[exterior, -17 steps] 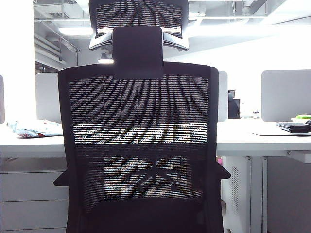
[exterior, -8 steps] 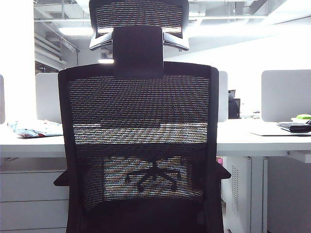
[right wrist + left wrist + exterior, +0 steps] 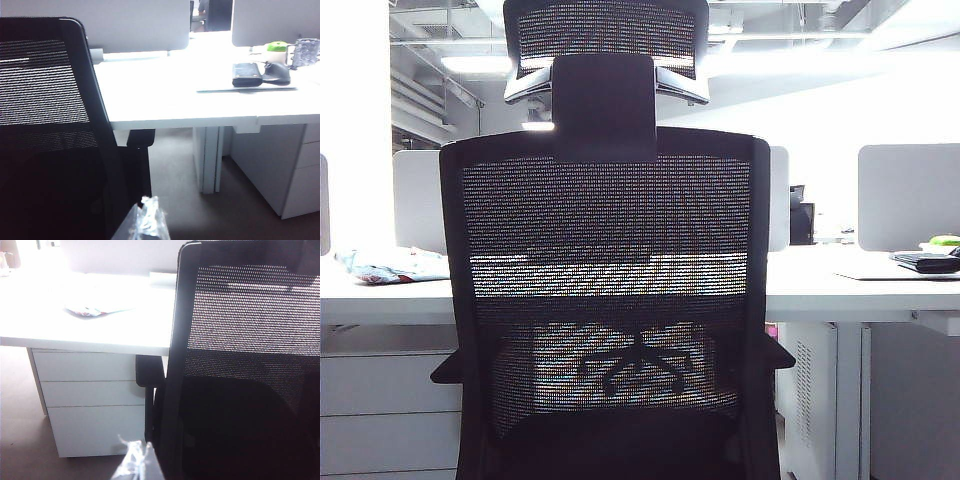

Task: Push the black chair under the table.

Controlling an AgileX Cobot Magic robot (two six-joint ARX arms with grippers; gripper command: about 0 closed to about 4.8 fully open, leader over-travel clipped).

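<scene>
One black chair [image 3: 605,300] stands facing the desk [image 3: 840,285], its seat not yet under. It looks heavy but free-rolling; push on the stiff frame, not the yielding mesh. Your left gripper [image 3: 136,465] and right gripper [image 3: 145,220] flank its back; the fingers are closed, not spread.

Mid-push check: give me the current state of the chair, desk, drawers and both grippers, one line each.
black chair: upright, back toward the camera, seat not yet under the table.
table: top carries clutter at both ends.
drawer unit: all drawers closed.
left gripper: beside the chair's back frame, jaw closed.
right gripper: beside the chair's other edge, jaw closed.
</scene>
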